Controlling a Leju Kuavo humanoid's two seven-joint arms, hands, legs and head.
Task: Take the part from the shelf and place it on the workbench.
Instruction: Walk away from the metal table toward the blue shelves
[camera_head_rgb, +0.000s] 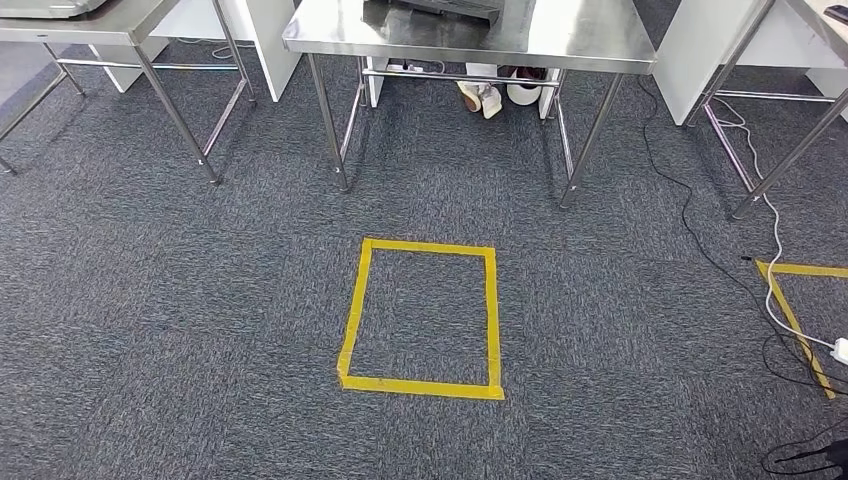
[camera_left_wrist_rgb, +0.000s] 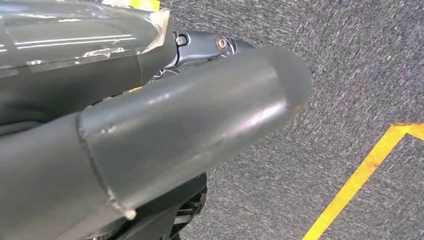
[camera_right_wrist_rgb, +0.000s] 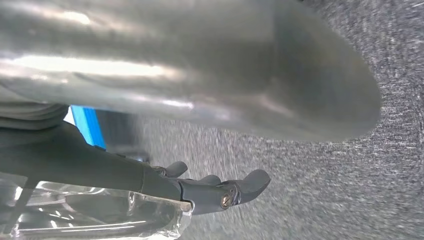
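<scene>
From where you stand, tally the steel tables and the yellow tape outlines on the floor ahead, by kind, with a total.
Steel tables: 3
Yellow tape outlines: 2 (one full square, one cut off by the right edge of the picture)
Total: 5

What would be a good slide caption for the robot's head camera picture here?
Looking down at grey carpet: a yellow tape square marked before a steel table.
</scene>
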